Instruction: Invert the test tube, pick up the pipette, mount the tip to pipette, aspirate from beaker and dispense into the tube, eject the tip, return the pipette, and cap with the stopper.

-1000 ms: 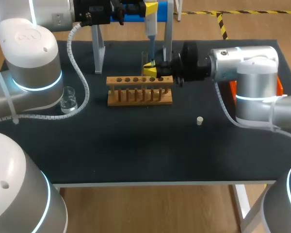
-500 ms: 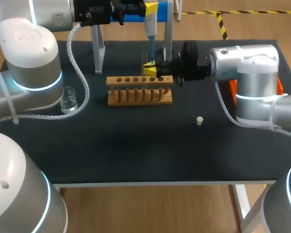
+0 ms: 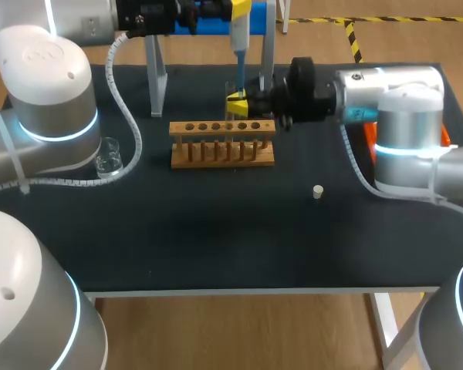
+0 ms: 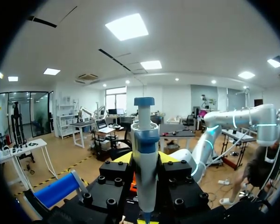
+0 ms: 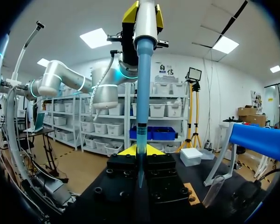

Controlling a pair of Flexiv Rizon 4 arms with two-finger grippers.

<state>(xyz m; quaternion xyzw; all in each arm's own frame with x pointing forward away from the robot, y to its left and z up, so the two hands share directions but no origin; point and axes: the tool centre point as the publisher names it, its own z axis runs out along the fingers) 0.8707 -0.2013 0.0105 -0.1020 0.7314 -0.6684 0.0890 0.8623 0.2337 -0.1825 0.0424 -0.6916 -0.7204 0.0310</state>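
My left gripper point(image 3: 239, 11) is shut on the white and blue pipette point(image 3: 238, 42) and holds it upright above the far middle of the table. Its blue tip point(image 5: 142, 93) points down beside the clear test tube point(image 3: 231, 89). My right gripper point(image 3: 237, 103) is shut on that tip just behind the wooden rack point(image 3: 222, 143). In the left wrist view the pipette point(image 4: 144, 154) stands between the left gripper point(image 4: 145, 162) fingers. In the right wrist view the tip ends between the right gripper point(image 5: 139, 156) fingers, and the glass tube stands at the lower right. A small white stopper point(image 3: 318, 191) lies on the mat to the right.
A glass beaker point(image 3: 108, 159) stands at the left under my left arm. The pipette stand point(image 3: 155, 77) with a blue bar point(image 5: 260, 139) rises behind the rack. An orange box point(image 3: 446, 139) is partly hidden behind my right arm.
My right gripper has moved slightly up toward the pipette. The pipette and left gripper have barely shifted.
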